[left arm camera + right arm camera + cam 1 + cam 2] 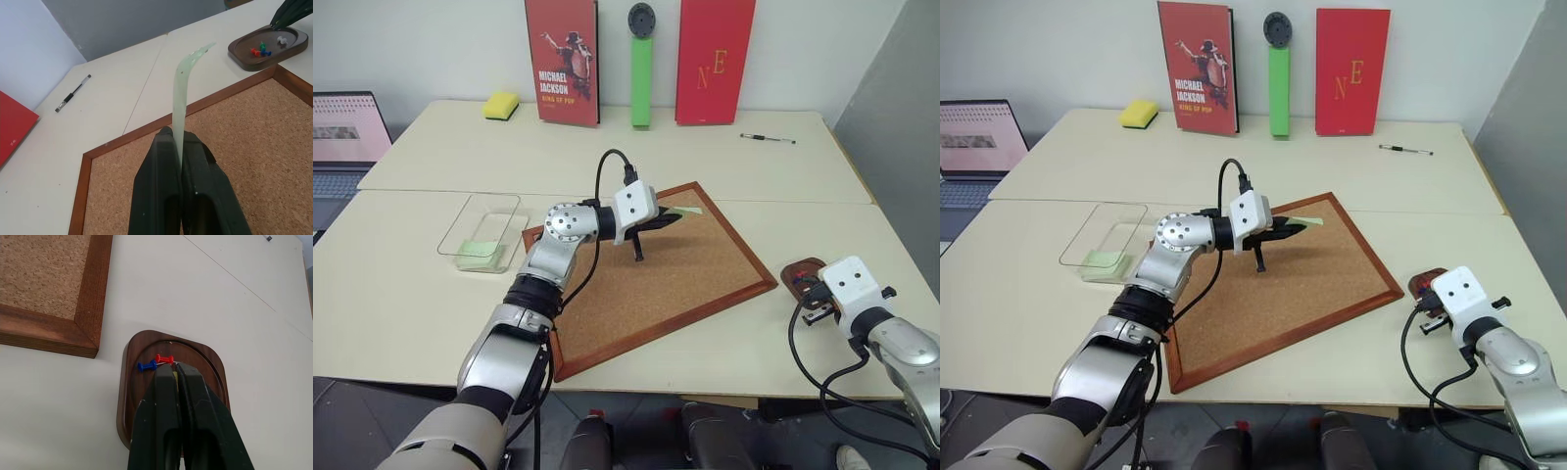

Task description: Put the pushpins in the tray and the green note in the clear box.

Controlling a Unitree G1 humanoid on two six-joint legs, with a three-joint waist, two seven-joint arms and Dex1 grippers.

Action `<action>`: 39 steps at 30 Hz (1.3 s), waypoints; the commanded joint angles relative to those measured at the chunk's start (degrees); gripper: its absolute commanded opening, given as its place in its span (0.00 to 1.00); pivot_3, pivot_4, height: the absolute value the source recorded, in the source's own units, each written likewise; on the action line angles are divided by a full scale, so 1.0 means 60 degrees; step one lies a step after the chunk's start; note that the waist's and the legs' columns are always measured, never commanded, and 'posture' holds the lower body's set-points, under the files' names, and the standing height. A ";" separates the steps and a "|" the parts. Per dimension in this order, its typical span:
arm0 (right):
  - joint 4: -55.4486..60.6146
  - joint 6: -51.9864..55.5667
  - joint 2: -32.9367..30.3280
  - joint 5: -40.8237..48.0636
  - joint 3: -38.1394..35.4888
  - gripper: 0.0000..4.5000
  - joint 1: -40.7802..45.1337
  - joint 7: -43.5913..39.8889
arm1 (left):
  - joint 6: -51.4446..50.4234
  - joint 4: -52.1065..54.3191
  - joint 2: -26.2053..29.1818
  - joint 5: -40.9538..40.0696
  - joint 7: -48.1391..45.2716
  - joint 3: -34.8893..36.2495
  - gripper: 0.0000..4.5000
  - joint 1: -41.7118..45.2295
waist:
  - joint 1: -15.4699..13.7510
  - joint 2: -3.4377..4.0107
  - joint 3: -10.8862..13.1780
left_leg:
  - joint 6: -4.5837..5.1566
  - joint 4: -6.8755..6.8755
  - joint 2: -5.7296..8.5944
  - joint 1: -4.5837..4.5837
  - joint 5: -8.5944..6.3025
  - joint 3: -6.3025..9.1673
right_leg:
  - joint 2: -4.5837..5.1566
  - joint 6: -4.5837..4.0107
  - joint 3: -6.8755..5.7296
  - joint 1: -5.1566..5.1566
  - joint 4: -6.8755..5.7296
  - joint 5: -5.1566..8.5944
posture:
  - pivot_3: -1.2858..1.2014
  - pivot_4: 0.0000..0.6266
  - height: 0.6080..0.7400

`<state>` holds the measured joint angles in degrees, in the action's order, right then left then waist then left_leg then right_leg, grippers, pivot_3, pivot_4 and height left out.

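Observation:
My left gripper (671,220) hangs over the far part of the cork board (685,284), shut on the green note (180,93), which bends up out of the fingertips. The clear box (480,227) stands off the board's left side with a pale green slip (478,249) lying in it. Off the board's right corner sits the small brown tray (146,340), holding blue (146,366) and red (164,358) pushpins. My right gripper (174,366) is shut just above the tray, and a small yellow pushpin shows between its tips.
A pen (767,138) lies at the back right. Against the wall stand a yellow sponge (500,105), two red books and a green upright bar (641,83). A laptop (342,137) sits at the far left. The table's right edge is close to the tray.

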<state>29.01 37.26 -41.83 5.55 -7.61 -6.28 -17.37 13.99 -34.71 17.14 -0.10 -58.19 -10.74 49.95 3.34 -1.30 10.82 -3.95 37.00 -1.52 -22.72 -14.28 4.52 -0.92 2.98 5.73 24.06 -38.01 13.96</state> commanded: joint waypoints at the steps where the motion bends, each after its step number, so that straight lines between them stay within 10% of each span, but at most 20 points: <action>1: -0.0302 -0.0367 0.0113 -0.0287 -0.0026 0.05 0.0044 -0.0095 | -0.0100 0.0582 0.0040 -0.0146 0.0041 0.0033 0.00 -0.0020 | -0.0017 0.0000 0.0000 | 0.0000 0.0000 0.0001 -0.0004 0.0000 0.0000 | 0.0001 0.0000 0.0000 0.0001 0.0001 0.0000 | 0.52 0.24 1.00; 16: -0.0075 -0.0157 0.0382 -0.0443 -0.0442 0.79 0.0242 -0.0283 | -0.0072 0.0441 0.0119 -0.0144 0.0069 0.0098 0.00 0.0083 | -0.0019 0.0001 -0.0001 | 0.0000 0.0000 0.0003 -0.0003 0.0000 0.0003 | 0.0001 -0.0002 -0.0001 0.0001 -0.0003 0.0000 | 0.52 0.24 1.00; 28: 0.1988 0.0022 0.1163 0.2384 0.0175 0.79 0.2791 -0.2162 | -0.1971 0.2260 0.1881 -0.0164 0.0717 0.1091 0.00 0.0083 | 0.0151 -0.0003 0.0002 | 0.0003 0.0002 -0.0004 0.0011 0.0002 0.0009 | -0.0006 -0.0004 -0.0002 0.0000 -0.0023 -0.0002 | 0.52 0.24 1.00; 39: -0.1764 -0.1197 0.3373 0.2065 0.3415 0.79 0.6798 -0.3462 | -0.5738 0.4881 0.5634 0.0389 0.1127 0.2688 0.00 -0.2300 | 0.0240 0.0000 0.0004 | 0.0004 -0.0004 -0.0013 -0.0009 0.0002 0.0018 | 0.0001 -0.0020 -0.0028 0.0019 -0.0020 0.0003 | 0.52 0.24 1.00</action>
<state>21.60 33.29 -23.28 18.96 10.98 31.35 -36.38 -15.75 -8.89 47.83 2.14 -52.93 1.24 38.68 4.79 -1.30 10.84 -3.92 36.97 -1.61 -22.77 -14.26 4.64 -0.92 2.87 5.54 24.16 -38.11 13.98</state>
